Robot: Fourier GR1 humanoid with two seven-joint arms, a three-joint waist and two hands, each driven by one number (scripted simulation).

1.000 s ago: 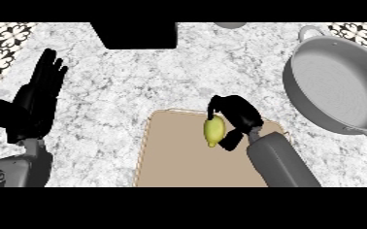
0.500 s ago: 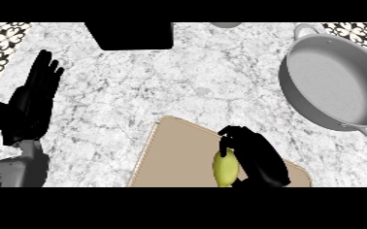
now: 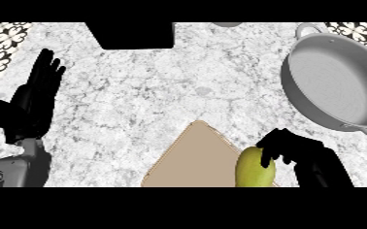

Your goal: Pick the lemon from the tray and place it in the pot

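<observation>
The lemon [image 3: 256, 169] sits at about 5 o'clock in the head view, a yellow-green oval standing on end over the right edge of the tan tray [image 3: 193, 162]. Whether it touches the tray's surface or is lifted just above it cannot be told from this angle. The right hand [image 3: 294, 148] comes in from the lower edge just to the right of the fruit, and its black fingers [image 3: 271, 151] curl over the lemon's upper right side, the fingertips on it and a gap between it and the palm. The lower end of the lemon runs to the bottom edge of the view.

The tray lies at 6 o'clock on the marbled grey-and-white counter [image 3: 172, 87], turned so that one rounded corner points toward 12 o'clock.

The pot [image 3: 333, 80] stands at 2 to 3 o'clock, a wide grey vessel with a pale inside, a loop handle at its upper rim and a second handle at its lower right, partly cut by the view's edge. It is well apart from the lemon, with bare counter between them.

The left hand [image 3: 37, 94] shows at 9 o'clock near the left edge, open, its fingers straight, slightly spread and pointing up toward 12 o'clock, touching nothing. Its grey forearm [image 3: 25, 167] enters at 7 o'clock.

A flat black block [image 3: 136, 35] lies against the counter's far edge at 11 to 12 o'clock. A patterned black-and-white strip [image 3: 13, 36] shows in the corner at 10 o'clock.
</observation>
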